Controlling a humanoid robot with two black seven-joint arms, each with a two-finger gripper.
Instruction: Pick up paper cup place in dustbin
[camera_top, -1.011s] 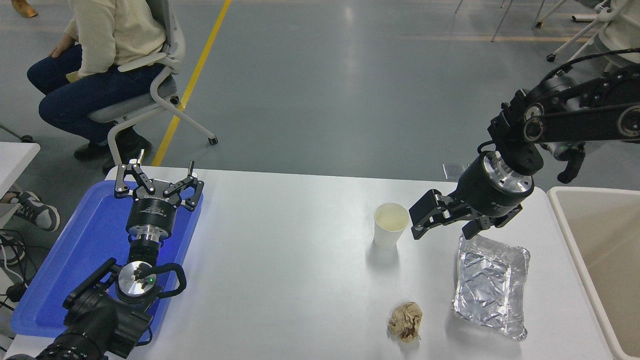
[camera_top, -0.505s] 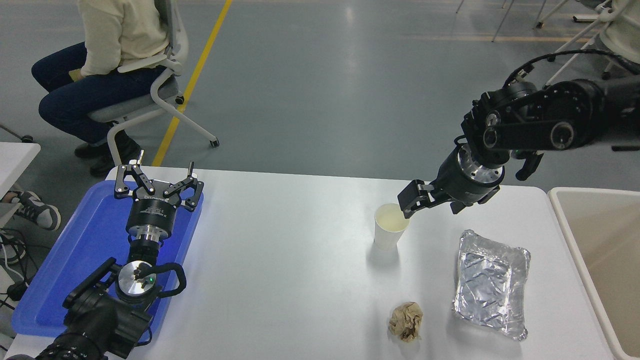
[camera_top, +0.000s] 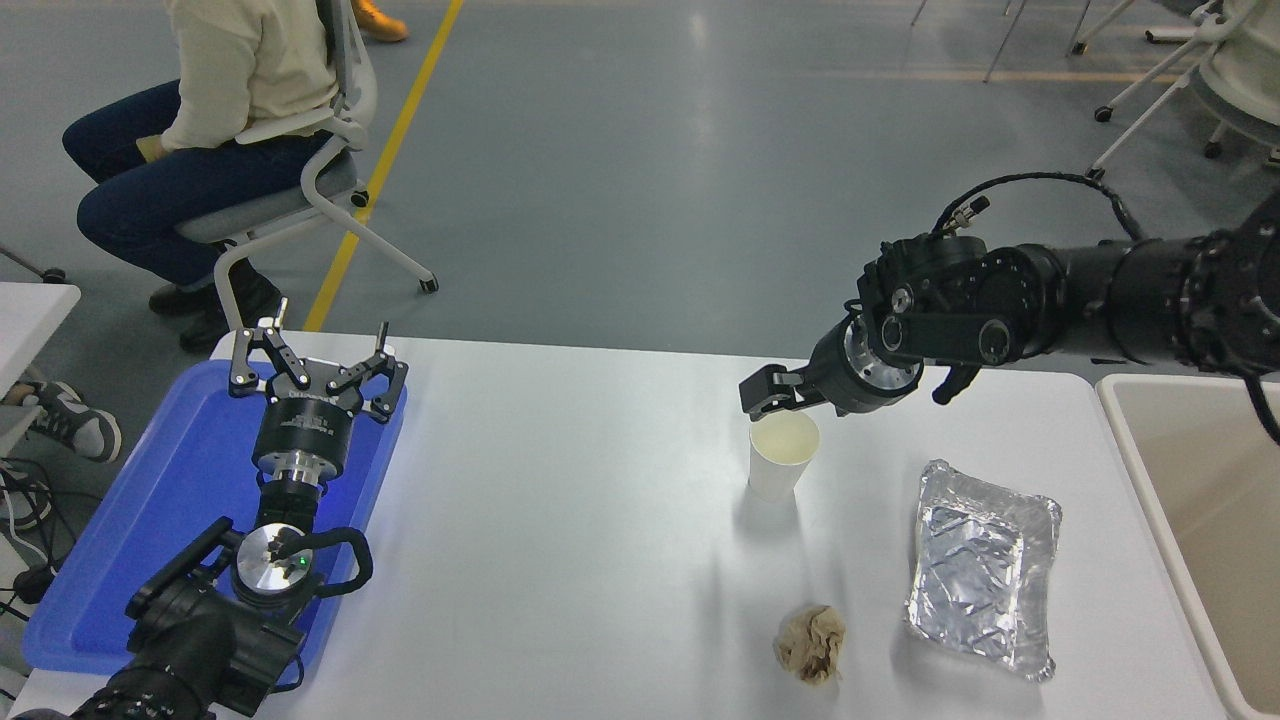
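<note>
The right end effector (camera_top: 768, 392) reaches in from the right edge on a long black arm and is still coming down above the paper cup (camera_top: 783, 455), at about 11 o'clock from the cup's mouth. Only one dark finger shows clearly, so how far it is spread cannot be told. The cup stands upright on the table (camera_top: 580, 520), right of centre, white and tapered, with a rolled rim and a creamy inside.

The left end effector (camera_top: 318, 362) is parked at the lower left over a flat blue tray (camera_top: 175, 480), its fingers spread wide and holding nothing.

The table is smooth, matte white. At 4 o'clock from the cup lies a crinkled silver foil tray (camera_top: 980, 570); at 6 o'clock, near the front edge, a crumpled brown paper ball (camera_top: 810, 643). The dustbin (camera_top: 1190, 480), beige plastic with a rounded rim and smooth walls, stands off the table's right end, at 3 o'clock.

Beyond is a glossy grey floor with a yellow line (camera_top: 385, 160). A person (camera_top: 200, 130) sits on a wheeled chair at the top left.
</note>
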